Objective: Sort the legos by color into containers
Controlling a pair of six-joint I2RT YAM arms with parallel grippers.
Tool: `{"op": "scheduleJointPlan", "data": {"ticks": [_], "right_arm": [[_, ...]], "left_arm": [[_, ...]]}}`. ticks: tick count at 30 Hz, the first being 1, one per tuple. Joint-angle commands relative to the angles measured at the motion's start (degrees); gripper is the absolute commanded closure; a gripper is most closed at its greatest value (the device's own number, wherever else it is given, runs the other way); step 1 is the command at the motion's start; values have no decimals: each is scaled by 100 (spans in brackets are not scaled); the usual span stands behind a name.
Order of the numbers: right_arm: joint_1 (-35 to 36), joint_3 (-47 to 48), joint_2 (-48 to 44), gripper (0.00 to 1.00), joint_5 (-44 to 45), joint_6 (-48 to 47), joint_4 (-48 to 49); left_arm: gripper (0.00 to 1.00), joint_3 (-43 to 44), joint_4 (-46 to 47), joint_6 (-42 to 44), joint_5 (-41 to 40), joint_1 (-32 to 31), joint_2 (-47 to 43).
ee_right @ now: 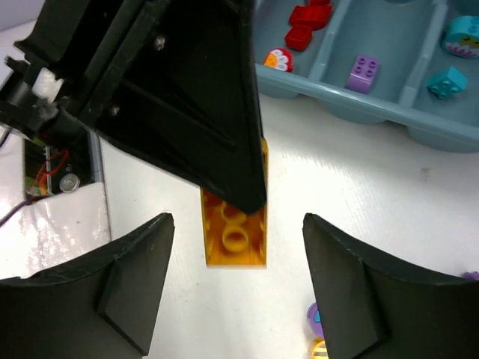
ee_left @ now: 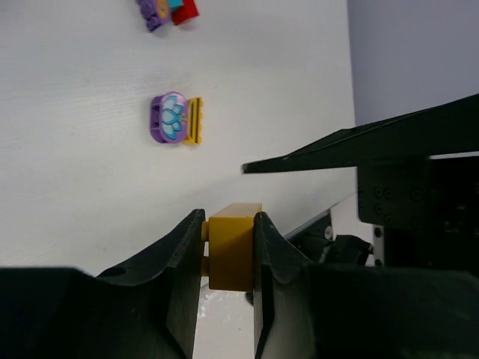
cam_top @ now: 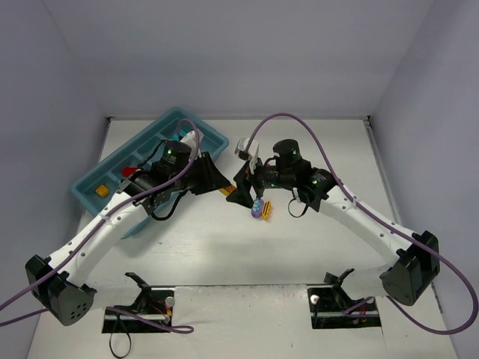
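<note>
We note the left gripper [ee_left: 228, 224] clamped shut on an orange-yellow brick [ee_left: 234, 258] over mid-table [cam_top: 299, 247], the right gripper [ee_right: 238, 232] parted, standing clear either side of that brick, the teal tray [ee_right: 337, 105] lying near.

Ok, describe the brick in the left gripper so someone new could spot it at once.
Start at the long teal tray at the back left of the table. Just right of it, the left gripper is shut on a plain orange-yellow brick. It is the only gripped piece, unlike the purple-and-yellow pair lying loose nearby.
</note>
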Motion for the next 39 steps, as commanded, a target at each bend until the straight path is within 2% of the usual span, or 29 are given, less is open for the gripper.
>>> {"op": "scheduleJointPlan", "data": {"ticks": [1,5,6,9,11,13,16,19,21,25,26,28,29,33,37,39], "right_arm": [[13,107,-206,32,420,130,295],[-66,-34,-347,30,1158,367,242],[-74,-60,-417,29,1447,498,234],[-118,-218,-584,28,2096,823,207],[-153,-332,-654,28,2406,912,198],[-180,-508,-734,26,2957,1297,146],[-276,-728,-778,27,3347,1667,-72],[-426,-956,-848,30,3741,2018,-214],[-618,-1080,-936,31,3805,2204,-241],[-953,-1335,-936,31,3770,2573,-338],[-979,-1344,-901,30,3787,2582,-355],[-997,-1361,-805,29,3796,2600,-434],[-997,-1361,-682,29,3787,2626,-443],[-997,-1353,-365,28,3472,2548,-443],[-989,-1274,-75,28,3348,2415,-452],[-997,-1230,39,28,3339,2433,-452]], "left_arm": [[100,-14,-304,431,-663,184,-243],[100,-233,-806,747,-1190,965,-541],[100,-338,-912,922,-1235,1463,-603],[100,-427,-1325,1380,-1709,2186,-753],[100,-506,-1501,1582,-2043,2898,-744],[100,-602,-1511,1811,-2184,3643,-640],[100,-752,-1213,2004,-2246,4296,-385],[91,-866,-844,2137,-2158,5025,71],[90,-814,-694,2172,-2141,5194,318],[72,-577,-605,2172,-2308,5335,802],[61,-489,-605,2181,-2299,5344,829],[50,-410,-614,2172,-2334,5344,856],[41,-357,-614,2172,-2325,5344,847],[31,-251,-710,2198,-2176,5344,698],[30,-128,-912,2181,-1764,5318,295],[30,-163,-878,2119,-1309,5248,92]]}}
